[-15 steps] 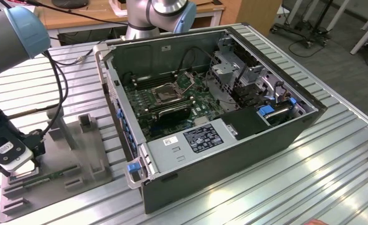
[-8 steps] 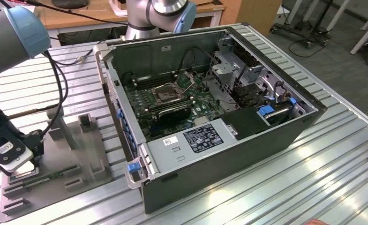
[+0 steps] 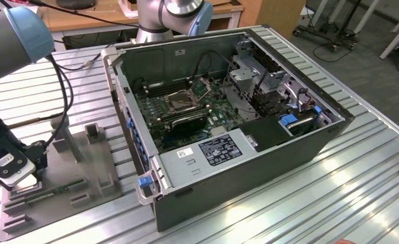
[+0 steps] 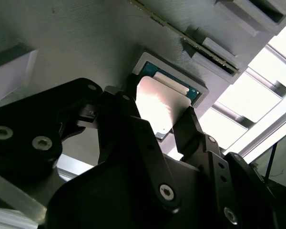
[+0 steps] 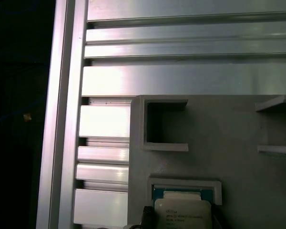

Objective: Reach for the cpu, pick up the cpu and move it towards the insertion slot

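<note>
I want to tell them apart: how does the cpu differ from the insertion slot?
The cpu lies in a pocket of the grey tray outside the computer case; the insertion slot sits on the motherboard inside it. The cpu's top is pale metal; the insertion slot is a silver frame around a dark centre. The gripper hangs over the cpu, far from the insertion slot. Both are square and lie flat.
</note>
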